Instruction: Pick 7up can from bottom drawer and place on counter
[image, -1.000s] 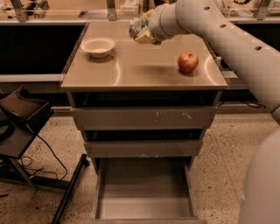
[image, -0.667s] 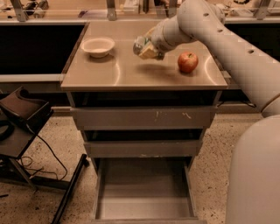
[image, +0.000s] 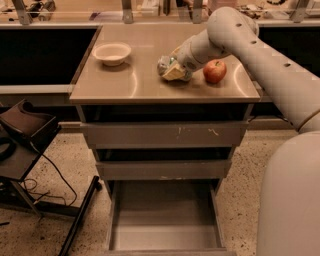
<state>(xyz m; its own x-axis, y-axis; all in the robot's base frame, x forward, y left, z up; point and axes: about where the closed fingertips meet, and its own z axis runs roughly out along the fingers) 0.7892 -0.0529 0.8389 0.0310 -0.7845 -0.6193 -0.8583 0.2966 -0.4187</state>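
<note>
Silver-green 7up can (image: 163, 64) being released by gripper (image: 172, 70) at tan counter (image: 125, 82), label unreadable, red apple (image: 214, 71) near, bottom drawer (image: 165, 236) open

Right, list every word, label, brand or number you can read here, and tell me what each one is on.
No text is readable anywhere.
7up can, being released by the gripper at the counter beside the apple: markings too blurred to read.
Bowl, apple, drawer fronts: no writing shows.
</note>
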